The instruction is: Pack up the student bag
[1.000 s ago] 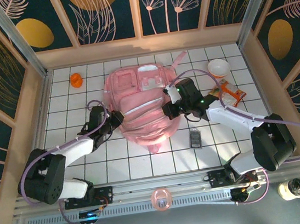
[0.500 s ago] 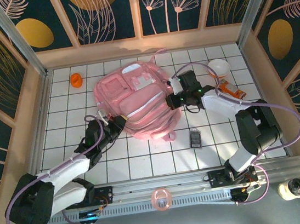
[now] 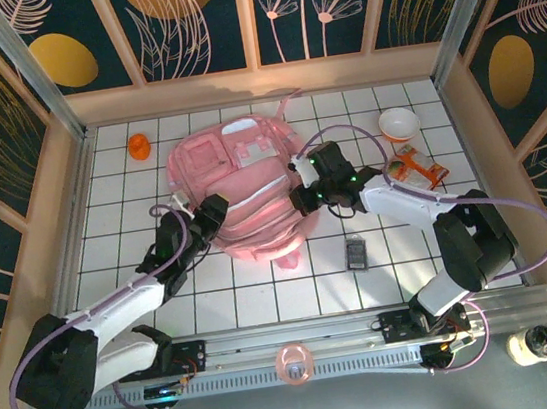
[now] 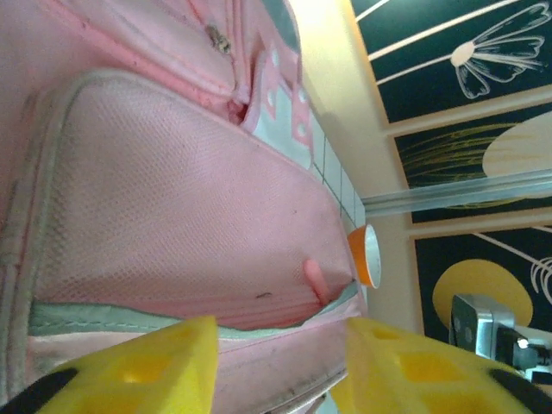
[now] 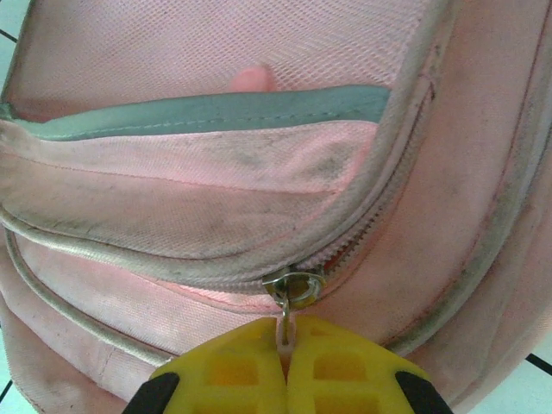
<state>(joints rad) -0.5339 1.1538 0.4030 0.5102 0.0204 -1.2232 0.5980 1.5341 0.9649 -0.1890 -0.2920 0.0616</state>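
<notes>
I saw the student bag (image 3: pixel 239 169) lying flat on the white tiled table (image 3: pixel 245 294), toward its far middle, between my two arms. My right gripper (image 5: pixel 286 338) was pinched together on the zip pull (image 5: pixel 291 289) at the bag's right side. My left gripper (image 4: pixel 278 349) stood at the bag's left edge, jaws apart, pink fabric just ahead, nothing clamped. An orange cup (image 4: pixel 366 256) sat beyond the bag.
</notes>
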